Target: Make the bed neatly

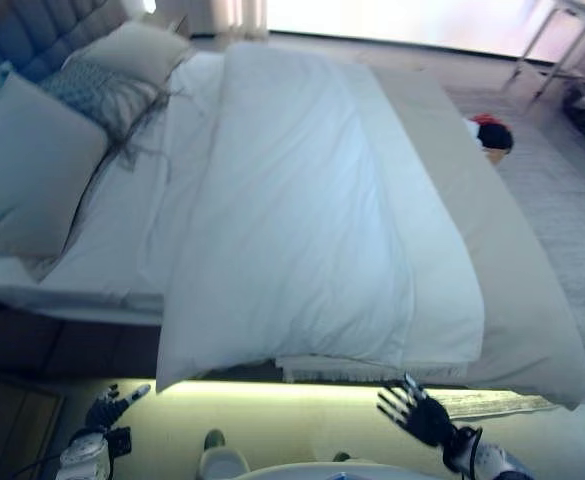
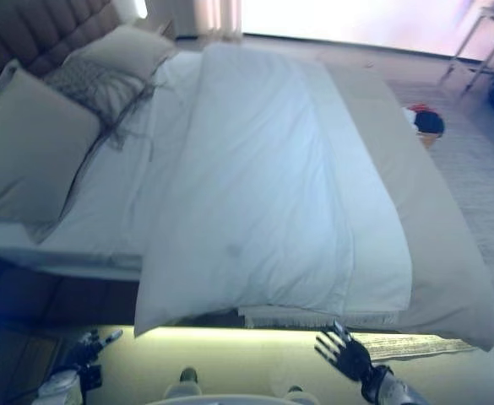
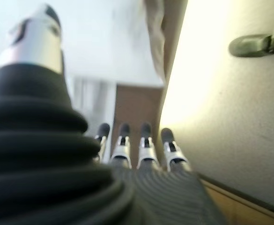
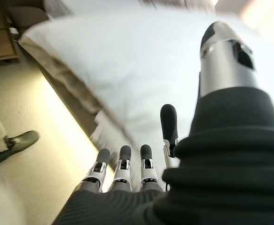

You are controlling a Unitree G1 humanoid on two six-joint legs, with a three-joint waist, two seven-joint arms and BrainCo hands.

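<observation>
A white duvet (image 1: 302,220) lies folded along the middle of the bed, its near edge hanging over the bed's side. A beige cover (image 1: 517,290) lies under it on the right. Bare white sheet (image 1: 132,220) shows on the left, by the pillows (image 1: 27,165). My right hand (image 1: 419,412) is open, low beside the bed, just below the duvet's near edge (image 4: 127,70), holding nothing. My left hand (image 1: 107,410) is open, low at the bed's near left corner, empty; its wrist view shows its fingers (image 3: 146,145) straight.
A patterned cushion (image 1: 102,90) and another pillow (image 1: 147,48) lie at the padded headboard (image 1: 22,35). A red and black object (image 1: 492,132) sits beyond the bed's foot. Furniture legs (image 1: 547,45) stand at the far right. A lit strip runs under the bed.
</observation>
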